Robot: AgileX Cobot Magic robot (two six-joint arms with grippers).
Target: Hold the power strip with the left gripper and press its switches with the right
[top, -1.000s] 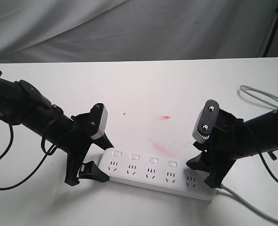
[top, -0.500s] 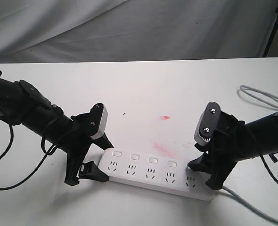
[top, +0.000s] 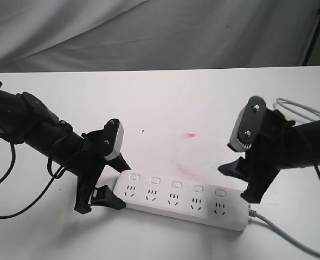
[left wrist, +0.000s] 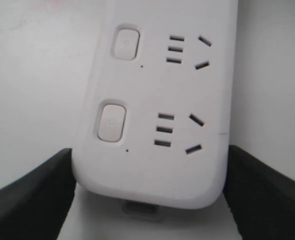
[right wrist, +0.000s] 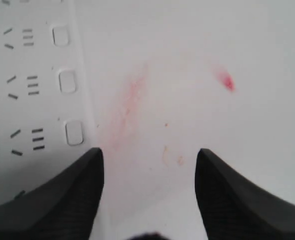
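The power strip [top: 181,208] lies flat near the front edge of the white table [top: 165,103], with its grey cord [top: 290,238] trailing off to the right. The left gripper [top: 122,187] straddles its rounded left end, jaws spread wide with one against each long side, so it looks clamped, though only at that one end. The right gripper [top: 238,183] hangs just behind the strip's right end. It is wide open and empty, and from its own camera the fork frames bare table and a red smear [right wrist: 130,95], not the switches [top: 176,184].

That is my worry. If it comes straight down from here, it strikes the table or clips the strip's back edge. With the fork this wide, one tip might miss a button and land on the sockets. A hard push at the free end could also swing or tip the strip out of the other gripper's hold.
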